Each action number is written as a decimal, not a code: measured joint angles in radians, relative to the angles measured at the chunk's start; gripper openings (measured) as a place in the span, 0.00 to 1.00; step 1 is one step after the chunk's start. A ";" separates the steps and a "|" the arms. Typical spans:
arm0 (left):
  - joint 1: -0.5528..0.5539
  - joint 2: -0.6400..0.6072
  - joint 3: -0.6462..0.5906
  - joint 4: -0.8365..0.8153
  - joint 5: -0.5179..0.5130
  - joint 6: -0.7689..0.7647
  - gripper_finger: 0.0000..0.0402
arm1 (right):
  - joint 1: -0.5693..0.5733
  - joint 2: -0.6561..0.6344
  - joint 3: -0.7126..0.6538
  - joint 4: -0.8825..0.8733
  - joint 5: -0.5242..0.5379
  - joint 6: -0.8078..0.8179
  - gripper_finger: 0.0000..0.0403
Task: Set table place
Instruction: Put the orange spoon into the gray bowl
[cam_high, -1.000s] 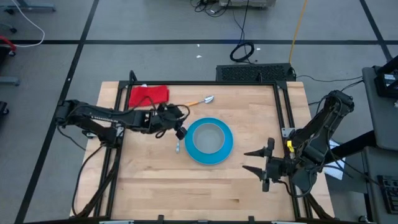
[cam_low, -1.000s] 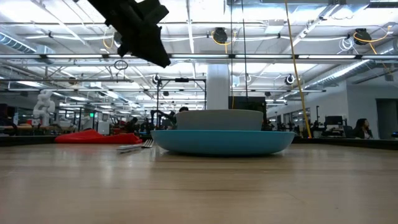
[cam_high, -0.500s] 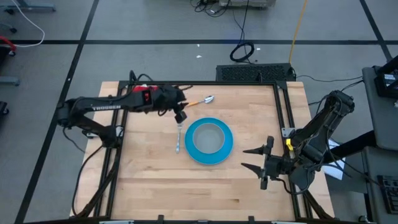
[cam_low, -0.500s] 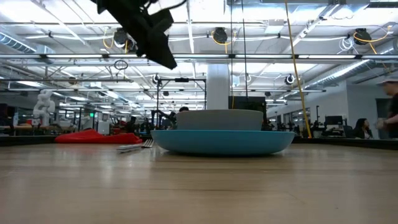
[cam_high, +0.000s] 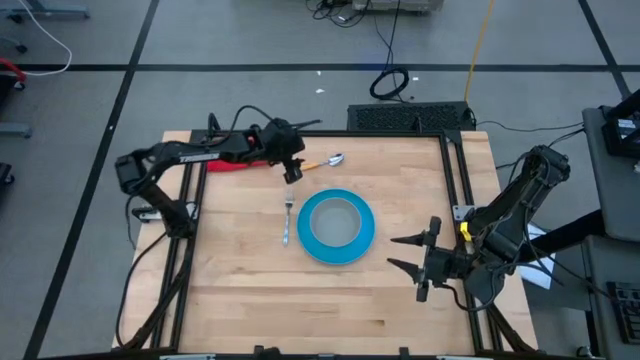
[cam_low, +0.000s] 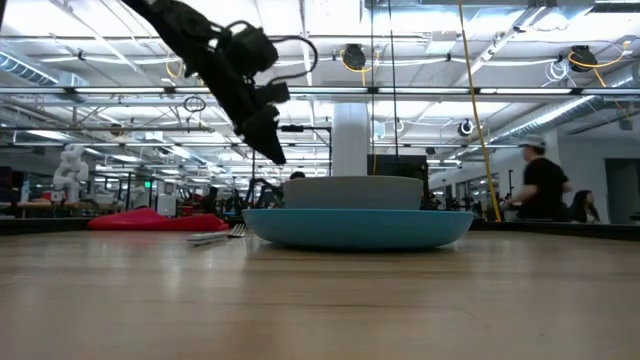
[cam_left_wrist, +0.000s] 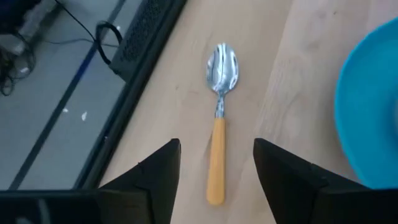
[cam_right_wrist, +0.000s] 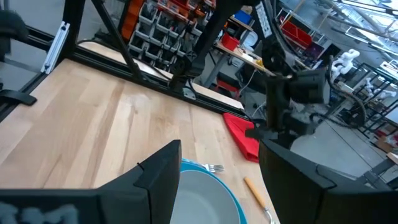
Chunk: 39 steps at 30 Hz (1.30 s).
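Observation:
A blue plate with a grey bowl in it lies mid-table. The fork lies flat just left of the plate. The spoon, with an orange handle, lies flat near the far edge. My left gripper hangs open in the air by the spoon's handle end. In the left wrist view the spoon shows between the spread fingers of my left gripper, which touches nothing. My right gripper waits open at the table's right, pointing at the plate.
A red cloth lies at the far left corner, partly under my left arm. The black frame edges the table. Bare wood lies in front of the plate. A person walks in the room behind.
My left gripper has gone from beside the plate's left rim, over the fork, toward the table's far edge and now hangs by the spoon's handle. The fork lies still beside the plate. A person has walked into the room behind.

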 joint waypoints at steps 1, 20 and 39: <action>0.006 0.017 0.000 0.011 0.012 0.015 0.52 | 0.000 0.000 0.000 0.000 0.000 0.002 0.50; 0.070 0.267 0.083 0.015 0.093 0.124 0.52 | 0.000 0.000 0.000 0.000 -0.001 0.004 0.50; 0.044 0.470 0.353 -0.278 0.024 0.174 0.50 | 0.001 0.000 0.000 -0.008 -0.006 0.035 0.50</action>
